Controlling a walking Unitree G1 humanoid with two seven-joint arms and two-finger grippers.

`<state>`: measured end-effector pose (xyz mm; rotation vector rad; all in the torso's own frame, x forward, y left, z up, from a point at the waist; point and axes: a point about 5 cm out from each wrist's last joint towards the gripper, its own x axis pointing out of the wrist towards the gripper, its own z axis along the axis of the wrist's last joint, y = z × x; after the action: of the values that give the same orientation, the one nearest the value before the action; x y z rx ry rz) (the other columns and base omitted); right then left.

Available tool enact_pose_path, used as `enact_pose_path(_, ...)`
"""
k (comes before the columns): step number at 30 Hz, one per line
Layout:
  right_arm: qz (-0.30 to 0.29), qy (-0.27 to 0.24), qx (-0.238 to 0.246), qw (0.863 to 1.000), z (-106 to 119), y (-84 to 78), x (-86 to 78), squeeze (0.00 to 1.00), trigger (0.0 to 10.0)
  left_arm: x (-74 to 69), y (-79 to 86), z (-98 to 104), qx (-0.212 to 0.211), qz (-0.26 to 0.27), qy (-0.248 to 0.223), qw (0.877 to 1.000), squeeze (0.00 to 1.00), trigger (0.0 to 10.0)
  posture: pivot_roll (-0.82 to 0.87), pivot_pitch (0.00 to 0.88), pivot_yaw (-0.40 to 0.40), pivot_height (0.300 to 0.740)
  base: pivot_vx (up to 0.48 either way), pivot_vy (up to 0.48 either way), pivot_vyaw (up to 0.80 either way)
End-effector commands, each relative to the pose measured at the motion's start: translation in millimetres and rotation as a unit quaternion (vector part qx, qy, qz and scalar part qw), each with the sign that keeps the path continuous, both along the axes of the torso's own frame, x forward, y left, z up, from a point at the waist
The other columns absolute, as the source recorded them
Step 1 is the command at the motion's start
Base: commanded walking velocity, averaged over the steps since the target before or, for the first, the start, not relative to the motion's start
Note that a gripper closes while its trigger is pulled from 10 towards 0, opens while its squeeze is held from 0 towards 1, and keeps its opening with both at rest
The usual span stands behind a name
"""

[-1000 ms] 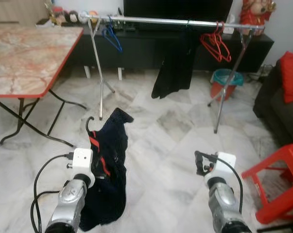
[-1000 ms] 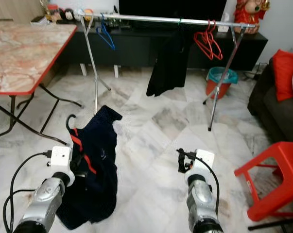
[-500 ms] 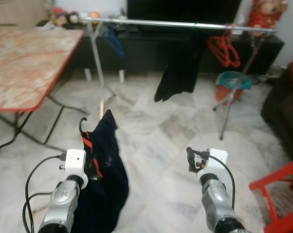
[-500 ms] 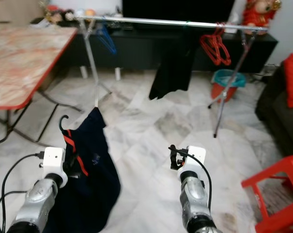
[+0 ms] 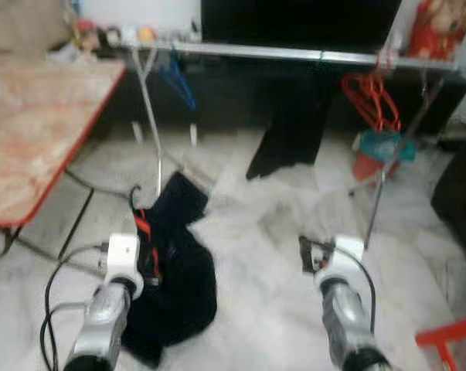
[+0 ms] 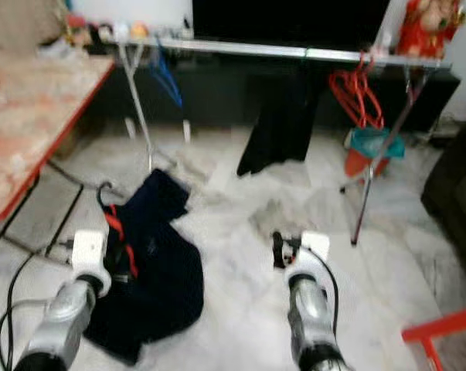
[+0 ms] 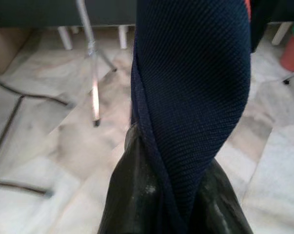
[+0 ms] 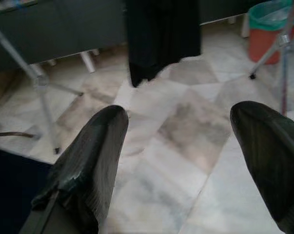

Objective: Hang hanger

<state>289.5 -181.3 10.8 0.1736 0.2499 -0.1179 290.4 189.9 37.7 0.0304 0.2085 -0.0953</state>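
Note:
My left gripper (image 5: 142, 259) is shut on a black hanger that carries a navy garment (image 5: 178, 270) with red trim. The hanger's hook (image 5: 134, 198) sticks up above the gripper. In the left wrist view the navy cloth (image 7: 190, 87) is pinched between the black fingers (image 7: 132, 195). My right gripper (image 5: 308, 253) is held out at the same height, open, with nothing between its fingers (image 8: 93, 151). Ahead stands a silver clothes rail (image 5: 294, 54) bearing a blue hanger (image 5: 178, 73), a black garment (image 5: 290, 127) and red hangers (image 5: 372, 93).
A red-edged folding table (image 5: 32, 131) stands on my left. A black TV cabinet (image 5: 240, 89) runs behind the rail. A teal and orange bin (image 5: 379, 151) sits by the rail's right leg (image 5: 375, 193). A red stool (image 5: 449, 340) is at the near right on the marble floor.
The whole picture has shifted and blurred, so the camera has moved; the rail now looks nearer. The navy garment has swung out to the right under the left gripper. Both grippers keep their states.

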Motion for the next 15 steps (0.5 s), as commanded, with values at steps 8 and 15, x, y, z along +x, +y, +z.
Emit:
enact_pose_path(8,-0.001,-0.010,0.000,1.000,4.5,-0.1,3.5,0.00,10.0,5.8,-1.0,10.4,-0.001,-0.002,-0.021,1.000,0.00,10.0,-0.01,0.000,-0.033,0.740,0.480,0.000,0.00)
enact_pose_path(15,-0.002,-0.009,0.002,1.000,4.8,-0.6,4.0,0.00,10.0,5.1,-0.5,10.0,-0.001,-0.001,-0.020,1.000,0.00,10.0,-0.01,0.000,-0.035,0.740,0.480,0.000,0.00)
